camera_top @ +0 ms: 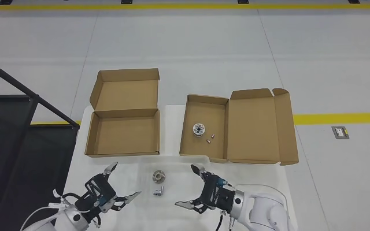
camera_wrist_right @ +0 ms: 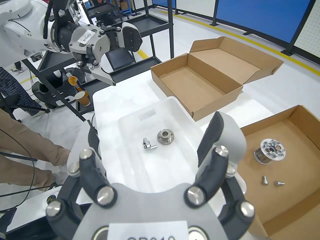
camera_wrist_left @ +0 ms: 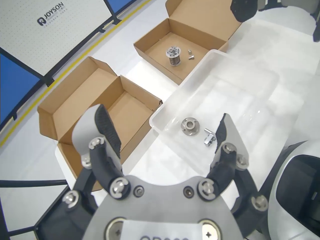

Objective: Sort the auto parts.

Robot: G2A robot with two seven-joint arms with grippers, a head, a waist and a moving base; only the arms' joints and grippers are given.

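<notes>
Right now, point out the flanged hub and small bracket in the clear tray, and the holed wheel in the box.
flanged hub [camera_wrist_left: 190, 125], left wrist view, its centre collar.
small bracket [camera_wrist_left: 209, 139], left wrist view, its middle block.
holed wheel [camera_wrist_right: 270, 150], right wrist view, its holed top face.

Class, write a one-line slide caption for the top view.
Left gripper and right gripper, both open, flank a tray holding hub and bracket.

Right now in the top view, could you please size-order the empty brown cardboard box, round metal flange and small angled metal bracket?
Largest to smallest:
empty brown cardboard box
round metal flange
angled metal bracket, only marginally smaller
</notes>
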